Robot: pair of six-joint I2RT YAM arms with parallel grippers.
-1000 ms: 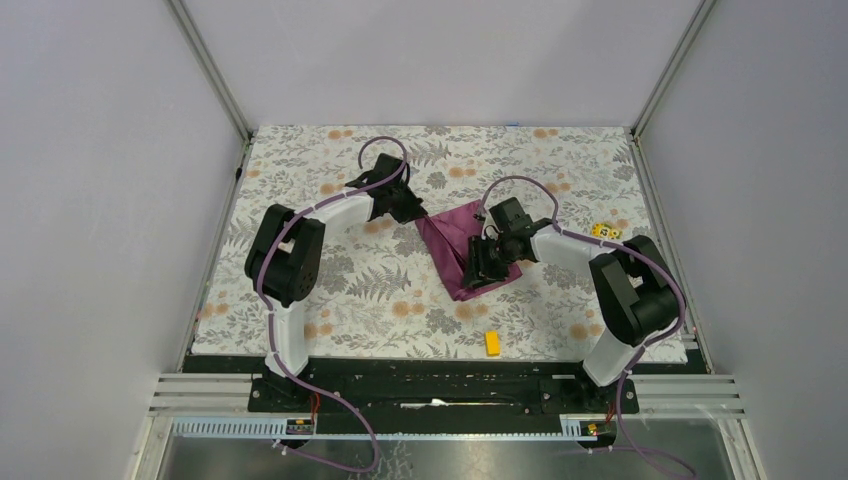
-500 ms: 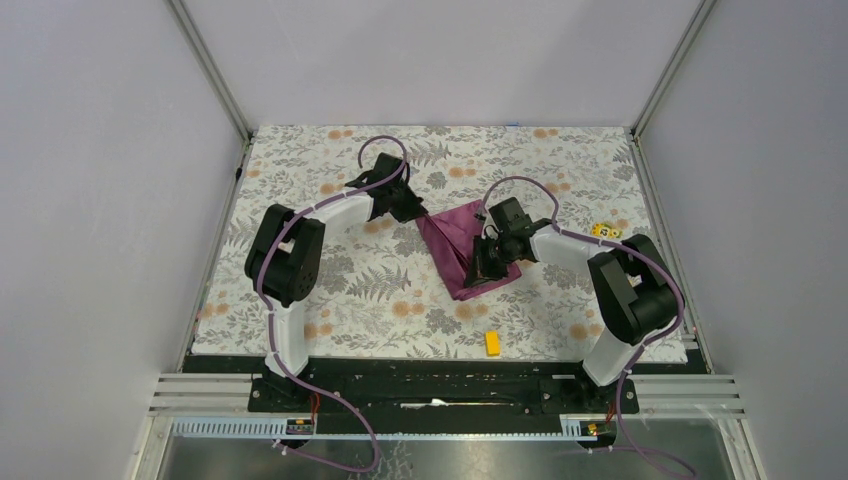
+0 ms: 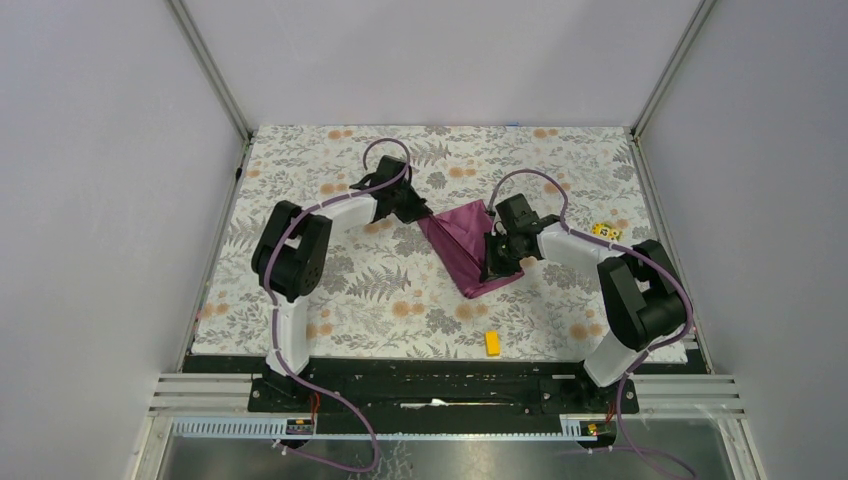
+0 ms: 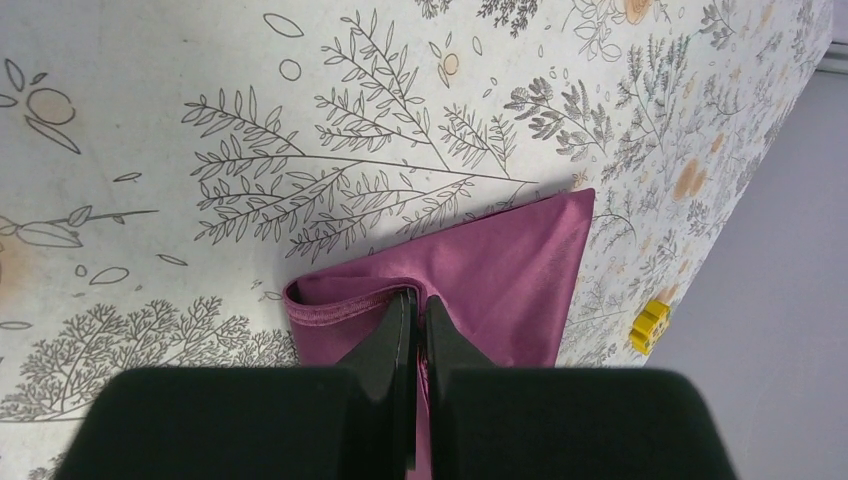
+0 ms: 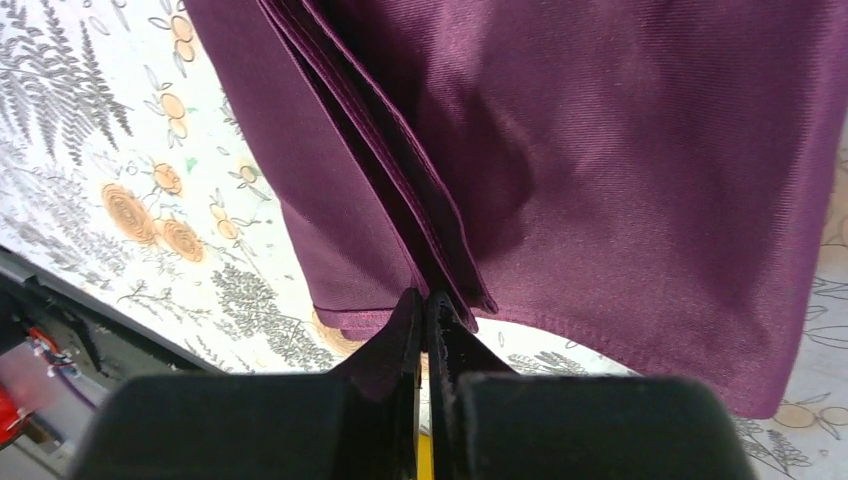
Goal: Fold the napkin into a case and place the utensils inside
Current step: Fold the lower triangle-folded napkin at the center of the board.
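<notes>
The plum-purple napkin [image 3: 464, 246] lies partly folded in the middle of the floral table, its layers bunched along a ridge. My left gripper [image 3: 421, 213] is shut on the napkin's far-left hemmed corner, and the left wrist view shows the hem [image 4: 340, 310] pinched at the gripper [image 4: 416, 298]. My right gripper [image 3: 496, 264] is shut on the layered fold edge at the napkin's near side. In the right wrist view the folded layers [image 5: 400, 170] run into the gripper [image 5: 426, 298]. The utensils are not in view.
A yellow block [image 3: 492, 343] lies near the table's front edge. Another yellow block [image 3: 606, 232] sits at the right by the right arm and shows in the left wrist view [image 4: 648, 325]. Grey walls enclose the table.
Both grippers have shifted a little to the right, still pinching the cloth. The napkin has moved right with them and its far right corner now stands out more.
</notes>
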